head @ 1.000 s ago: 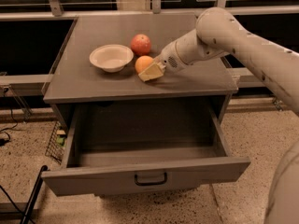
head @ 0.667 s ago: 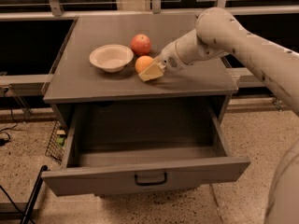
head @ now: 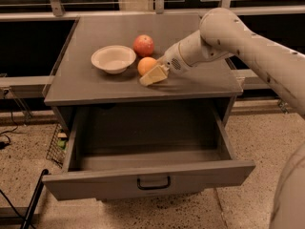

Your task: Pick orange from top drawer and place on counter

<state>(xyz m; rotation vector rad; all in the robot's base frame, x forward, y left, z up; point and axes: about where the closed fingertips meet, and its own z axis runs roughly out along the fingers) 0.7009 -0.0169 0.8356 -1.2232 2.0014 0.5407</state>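
Observation:
The orange (head: 146,65) rests on the grey counter (head: 95,87), just right of the white bowl and in front of the red fruit. My gripper (head: 151,74) reaches in from the right on the cream arm (head: 224,32) and sits right against the orange's near side, low over the counter. Its far side is hidden behind the orange. The top drawer (head: 152,178) is pulled fully open below the counter. Its inside shows nothing in it, and its black handle (head: 153,183) sits at the centre of the front panel.
A white bowl (head: 113,58) stands on the counter's left half. A pink-red fruit (head: 143,45) sits behind the orange. The open drawer juts out towards the front over the speckled floor. A wire rack (head: 57,144) stands at the cabinet's left. Dark windows run behind.

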